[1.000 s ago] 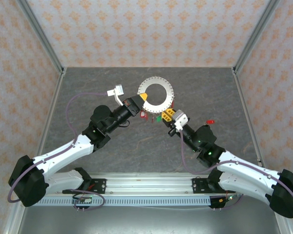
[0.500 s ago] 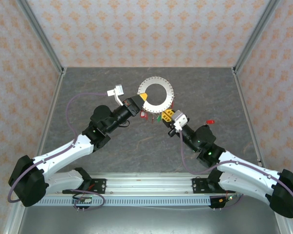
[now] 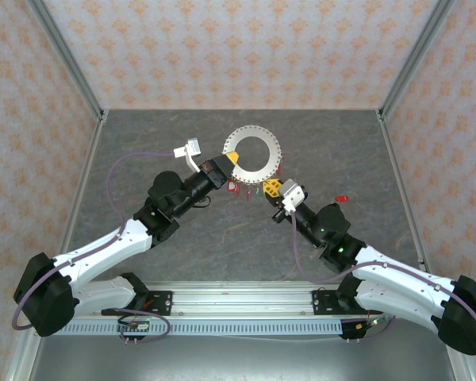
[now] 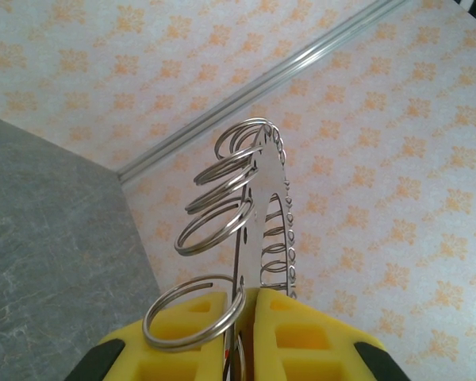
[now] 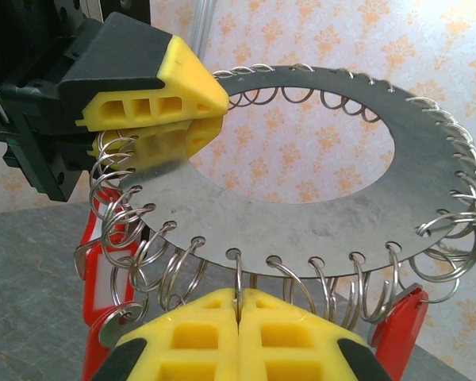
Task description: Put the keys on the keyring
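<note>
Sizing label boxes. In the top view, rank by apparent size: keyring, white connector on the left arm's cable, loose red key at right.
1. keyring, largest by far, though held up nearer the camera.
2. white connector.
3. loose red key, smallest.

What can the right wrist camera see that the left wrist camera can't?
Right wrist: the keyring flat-on with its open middle, red keys hanging under it, and the left tool pinching its rim. Left wrist: the keyring edge-on, with the grey table beside it. Both: the keyring's wire loops, plus a yellow tool shut on its edge (right tool in the first).
</note>
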Robot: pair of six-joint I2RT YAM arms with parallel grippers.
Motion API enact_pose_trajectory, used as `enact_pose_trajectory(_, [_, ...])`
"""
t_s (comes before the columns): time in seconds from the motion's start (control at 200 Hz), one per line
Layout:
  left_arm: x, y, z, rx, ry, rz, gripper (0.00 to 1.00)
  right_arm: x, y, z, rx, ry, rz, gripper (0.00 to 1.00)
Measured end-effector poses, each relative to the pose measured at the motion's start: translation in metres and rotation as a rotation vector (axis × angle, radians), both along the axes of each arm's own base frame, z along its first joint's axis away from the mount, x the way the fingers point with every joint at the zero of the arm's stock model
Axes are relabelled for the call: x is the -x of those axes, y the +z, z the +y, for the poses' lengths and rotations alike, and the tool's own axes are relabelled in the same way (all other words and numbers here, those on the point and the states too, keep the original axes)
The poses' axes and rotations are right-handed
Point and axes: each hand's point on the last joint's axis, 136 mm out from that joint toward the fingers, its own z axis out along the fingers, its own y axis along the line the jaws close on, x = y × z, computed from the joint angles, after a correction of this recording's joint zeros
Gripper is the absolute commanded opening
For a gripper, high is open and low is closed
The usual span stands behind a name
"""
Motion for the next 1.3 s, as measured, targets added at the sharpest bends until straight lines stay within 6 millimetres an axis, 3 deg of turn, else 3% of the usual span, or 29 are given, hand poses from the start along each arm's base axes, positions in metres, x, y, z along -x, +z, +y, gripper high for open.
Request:
enact_pose_trajectory(0.2, [-0.005, -0.015, 0.001, 0.001, 0.018, 0.076, 0.05, -0.005, -0.012, 0.003, 0.011, -0.008, 0.043, 0.0])
enact_pose_trajectory(0.505, [-0.01, -0.037, 0.006, 0.011, 0.056, 0.164, 0.01, -0.014, -0.027, 0.002, 0.036, -0.049, 0.092, 0.0])
enact_pose_trajectory(1.296, [-0.01, -0.047, 0.008, -0.05, 0.068, 0.171, 0.0, -0.011, -0.039, -0.001, 0.132, -0.054, 0.226, 0.0])
